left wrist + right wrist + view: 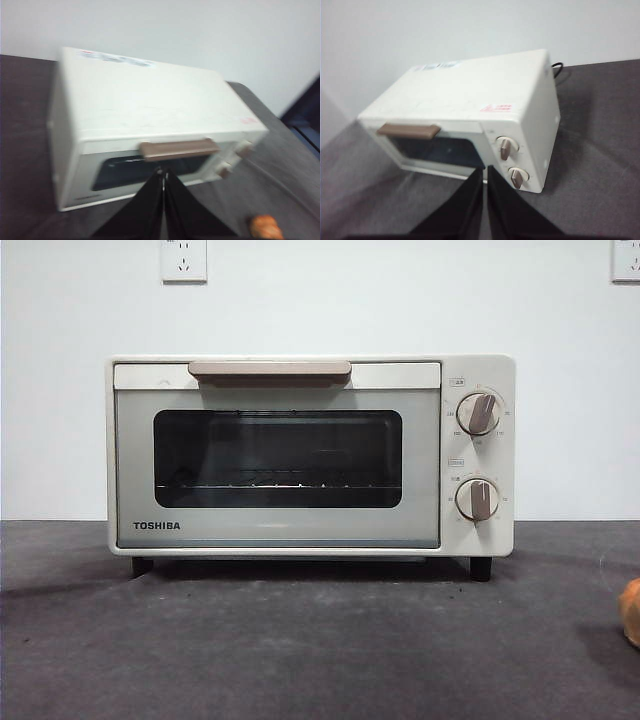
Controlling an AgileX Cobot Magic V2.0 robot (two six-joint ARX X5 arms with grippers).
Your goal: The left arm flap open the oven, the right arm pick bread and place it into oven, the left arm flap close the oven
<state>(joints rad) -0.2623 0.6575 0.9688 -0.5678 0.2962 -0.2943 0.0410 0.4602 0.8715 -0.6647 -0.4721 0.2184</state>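
Note:
The cream-white TOSHIBA oven [300, 455] stands on the dark table with its glass door shut and its beige bar handle [269, 369] at the top. It also shows in the left wrist view [150, 115] and in the right wrist view [470, 105]. The golden-orange bread [631, 611] lies at the right edge of the front view, in front of the oven and to its right; it also shows in the left wrist view [266, 226]. My left gripper [162, 175] is shut and empty, above and in front of the handle [179, 149]. My right gripper [484, 172] is shut and empty, raised in front of the oven's knob side.
Two round knobs [478, 413] sit on the oven's right panel. A white wall with power sockets [184, 260] stands behind. The dark table [300, 650] stretches in front of the oven. A black cable [555, 67] trails behind the oven.

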